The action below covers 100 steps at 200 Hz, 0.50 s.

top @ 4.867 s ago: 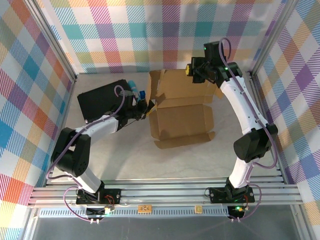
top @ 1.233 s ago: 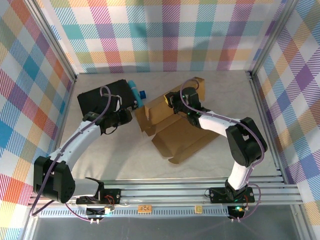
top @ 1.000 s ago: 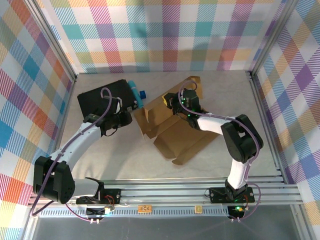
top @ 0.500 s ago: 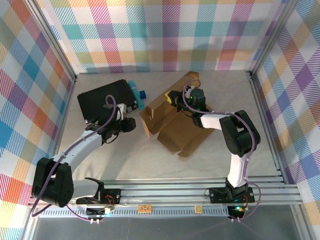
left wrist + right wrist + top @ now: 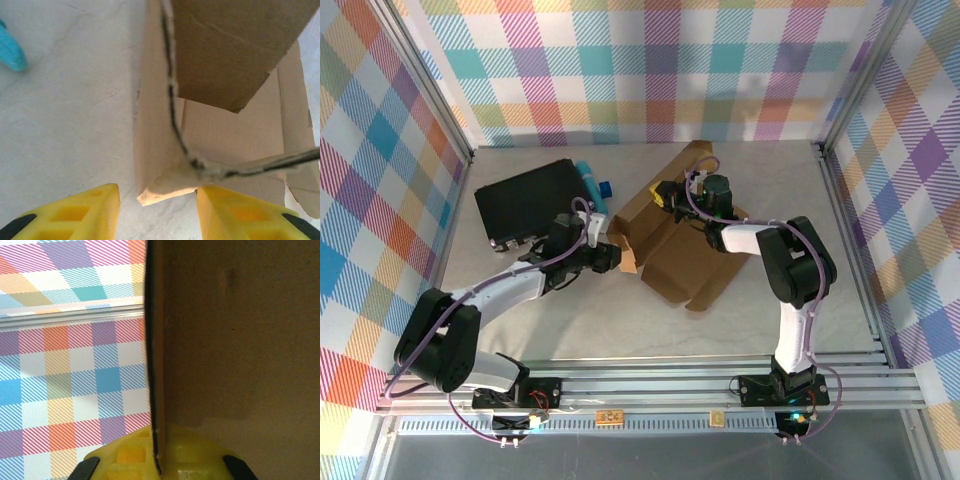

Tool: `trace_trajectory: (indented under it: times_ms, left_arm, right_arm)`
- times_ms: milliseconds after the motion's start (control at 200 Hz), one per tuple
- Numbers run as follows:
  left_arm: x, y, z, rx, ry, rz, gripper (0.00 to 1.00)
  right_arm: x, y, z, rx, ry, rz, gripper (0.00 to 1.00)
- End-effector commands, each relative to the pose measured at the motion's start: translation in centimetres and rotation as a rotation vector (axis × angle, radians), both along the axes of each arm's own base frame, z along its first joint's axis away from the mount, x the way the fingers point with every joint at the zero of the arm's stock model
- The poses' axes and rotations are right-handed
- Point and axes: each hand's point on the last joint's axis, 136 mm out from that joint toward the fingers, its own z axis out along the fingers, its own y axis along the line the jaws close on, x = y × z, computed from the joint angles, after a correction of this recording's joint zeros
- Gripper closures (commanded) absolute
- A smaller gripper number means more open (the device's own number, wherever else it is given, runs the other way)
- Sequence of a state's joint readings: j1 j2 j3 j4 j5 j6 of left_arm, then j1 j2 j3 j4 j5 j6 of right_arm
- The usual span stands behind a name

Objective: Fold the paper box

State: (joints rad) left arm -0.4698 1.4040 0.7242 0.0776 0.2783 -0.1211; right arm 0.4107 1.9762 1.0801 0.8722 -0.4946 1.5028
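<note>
Turned slightly since a second ago, paper box (image 5: pixel 675 255) sits mid-frame: light, stiff panels, bending at creases. Raised wall edge nipped tight by right gripper (image 5: pixel 665 194). Half-spread left gripper (image 5: pixel 157 205) straddles corner flap, gripping nothing; flap edges suit grasping.

Brown paper box (image 5: pixel 680 262), black case (image 5: pixel 525 203)

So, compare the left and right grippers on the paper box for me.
The left gripper is open, straddling a low corner of the paper box without clamping it; the right gripper is shut, pinching a raised panel's edge. The left gripper sits at the box's left side, the right gripper at its far side. Both have yellow fingers.
</note>
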Motion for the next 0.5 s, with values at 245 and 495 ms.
trace_trajectory:
  times_ms: [245, 495]
  left_arm:
    - [1.8, -2.8, 1.7, 0.001, -0.1, -0.007, 0.55]
    - [1.8, -4.2, 1.7, 0.016, -0.124, 0.028, 0.54]
  right_arm:
    - [0.3, 0.4, 1.2, 0.037, -0.057, 0.027, 1.0]
    - [0.7, 0.4, 1.6, 0.053, -0.06, 0.018, 1.0]
